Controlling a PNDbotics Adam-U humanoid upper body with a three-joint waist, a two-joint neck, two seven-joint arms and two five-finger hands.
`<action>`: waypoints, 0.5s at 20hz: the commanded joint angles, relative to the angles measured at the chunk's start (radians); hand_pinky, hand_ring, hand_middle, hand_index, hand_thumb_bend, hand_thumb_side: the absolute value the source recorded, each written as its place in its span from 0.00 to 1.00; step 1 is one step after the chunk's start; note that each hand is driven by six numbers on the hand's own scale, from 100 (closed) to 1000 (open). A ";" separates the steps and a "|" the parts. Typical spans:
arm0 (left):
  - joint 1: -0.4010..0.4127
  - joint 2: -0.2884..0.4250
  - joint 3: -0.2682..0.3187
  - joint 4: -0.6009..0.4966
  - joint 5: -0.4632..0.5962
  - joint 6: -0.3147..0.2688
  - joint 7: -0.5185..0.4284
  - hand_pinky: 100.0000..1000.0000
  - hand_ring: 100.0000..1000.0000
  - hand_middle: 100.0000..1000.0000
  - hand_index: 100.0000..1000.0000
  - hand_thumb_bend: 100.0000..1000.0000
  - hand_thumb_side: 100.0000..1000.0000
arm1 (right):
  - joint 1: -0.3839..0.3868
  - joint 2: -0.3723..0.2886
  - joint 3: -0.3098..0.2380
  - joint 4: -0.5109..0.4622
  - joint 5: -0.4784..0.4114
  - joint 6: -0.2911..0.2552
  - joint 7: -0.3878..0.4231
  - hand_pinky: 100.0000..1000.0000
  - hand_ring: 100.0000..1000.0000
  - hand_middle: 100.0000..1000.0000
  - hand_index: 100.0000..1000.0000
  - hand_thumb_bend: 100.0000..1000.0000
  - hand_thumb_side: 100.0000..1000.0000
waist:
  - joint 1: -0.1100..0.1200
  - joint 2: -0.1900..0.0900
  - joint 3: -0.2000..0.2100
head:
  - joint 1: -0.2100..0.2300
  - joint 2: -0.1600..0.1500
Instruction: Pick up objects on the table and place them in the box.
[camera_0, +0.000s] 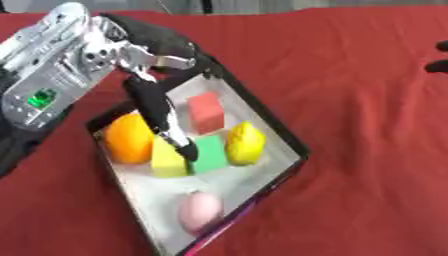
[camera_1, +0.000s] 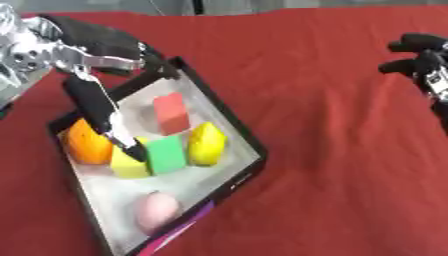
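Trouble would come from the left hand (camera_0: 144, 75) snagging the box (camera_0: 262, 107) rim or nudging the yellow block (camera_0: 168, 161) as it lifts. Its fingers (camera_0: 162, 117) reach down straight into the box, tips at the yellow and green block (camera_0: 208, 154), holding nothing. Orange, red block, lemon and pink egg lie inside. Far right, the right hand (camera_1: 424, 62) hangs, fingers curled, empty.

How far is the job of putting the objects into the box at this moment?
Nearly finished, it seems. The box already holds a red block, an orange fruit, a yellow block, a green block, a yellow lemon-like thing and a pink egg-like thing. The left robot hand reaches into the box, fingertips between the yellow and green blocks. The right robot hand holds nothing. No object shows on the red cloth.
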 joint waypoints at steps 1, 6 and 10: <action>0.029 0.053 0.122 -0.067 0.005 0.017 0.058 0.87 0.88 0.83 0.97 0.60 0.72 | -0.011 -0.032 -0.010 -0.017 -0.018 -0.008 -0.001 0.94 0.71 0.77 0.82 0.00 0.48 | -0.005 -0.033 0.000 | 0.002 0.009; 0.327 0.067 0.527 -0.351 0.174 0.265 0.619 0.74 0.79 0.72 0.85 0.12 0.56 | -0.023 -0.031 -0.040 -0.017 -0.048 -0.052 -0.030 0.94 0.71 0.77 0.82 0.00 0.47 | -0.014 -0.025 0.009 | -0.027 0.004; 0.521 -0.045 0.732 -0.430 0.479 0.223 1.184 0.75 0.81 0.77 0.83 0.12 0.60 | -0.030 -0.024 -0.047 -0.017 -0.049 -0.087 -0.050 0.94 0.71 0.77 0.82 0.00 0.47 | -0.029 -0.018 0.016 | -0.025 -0.004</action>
